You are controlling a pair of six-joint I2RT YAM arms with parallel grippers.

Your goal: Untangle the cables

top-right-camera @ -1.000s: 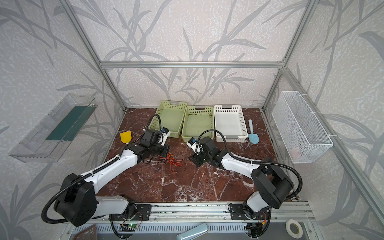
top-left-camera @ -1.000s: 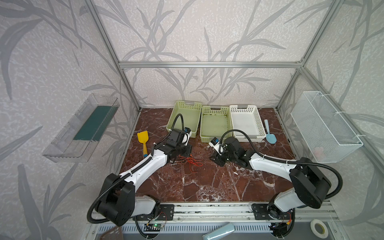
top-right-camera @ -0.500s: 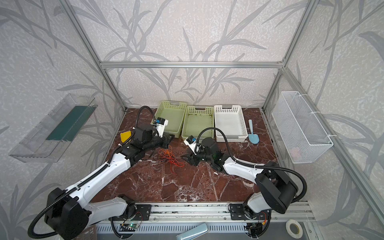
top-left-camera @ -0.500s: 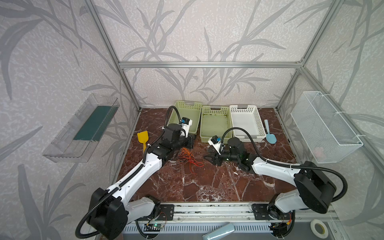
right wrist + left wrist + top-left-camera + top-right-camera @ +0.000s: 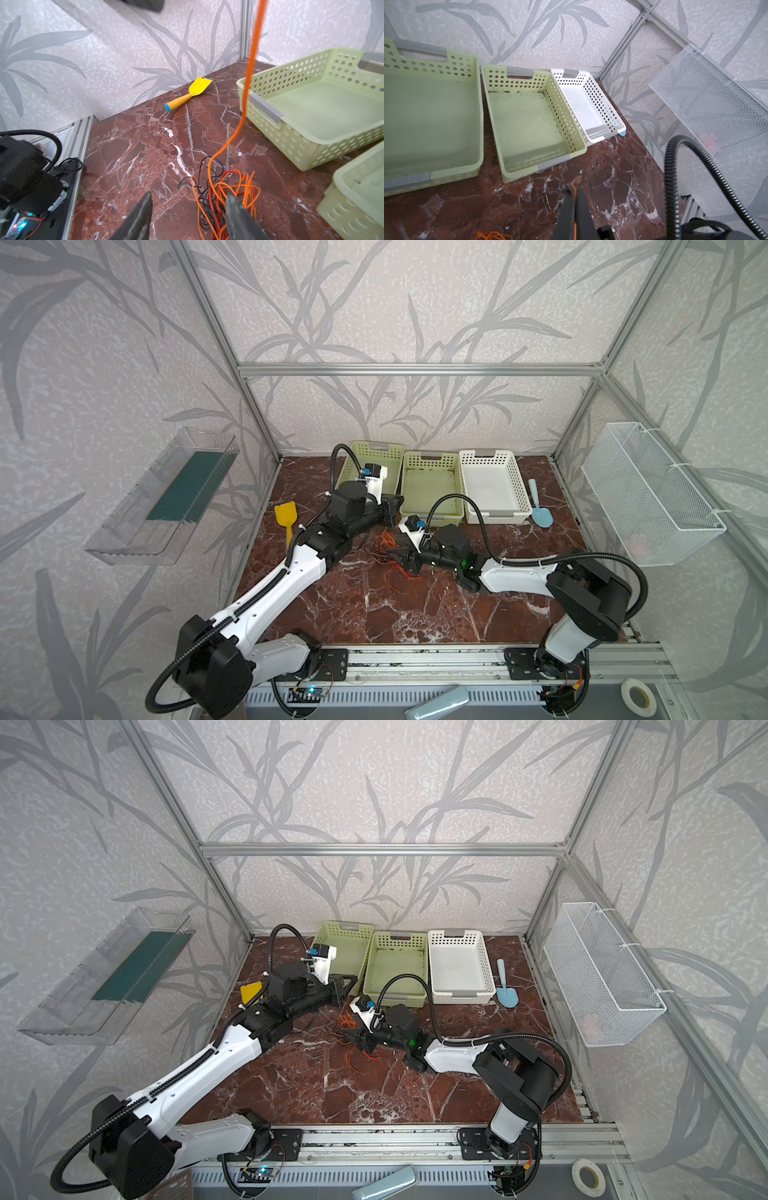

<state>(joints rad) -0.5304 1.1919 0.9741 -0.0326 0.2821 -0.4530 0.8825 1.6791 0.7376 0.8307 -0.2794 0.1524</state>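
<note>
The cables (image 5: 388, 549) (image 5: 353, 1029) lie tangled in the middle of the marble floor: thin orange, red and black wires in loose loops (image 5: 224, 187). My left gripper (image 5: 392, 508) (image 5: 347, 986) (image 5: 572, 188) is raised near the green baskets, shut on the orange cable. That orange strand (image 5: 248, 83) runs up from the tangle, out of the right wrist view. My right gripper (image 5: 395, 556) (image 5: 351, 1038) (image 5: 189, 195) is open low over the tangle. One of its fingers (image 5: 234, 205) hangs over the loops; the other stands over bare floor.
Two green baskets (image 5: 376, 444) (image 5: 432, 512) and a white basket (image 5: 498, 516) line the back wall. A yellow scoop (image 5: 285, 516) lies at the left, a blue scoop (image 5: 540, 510) at the right. A wire basket (image 5: 648, 489) hangs on the right wall.
My left gripper has risen and moved back toward the baskets, drawing the orange cable up. My right gripper has opened wider and shifted left over the tangle.
</note>
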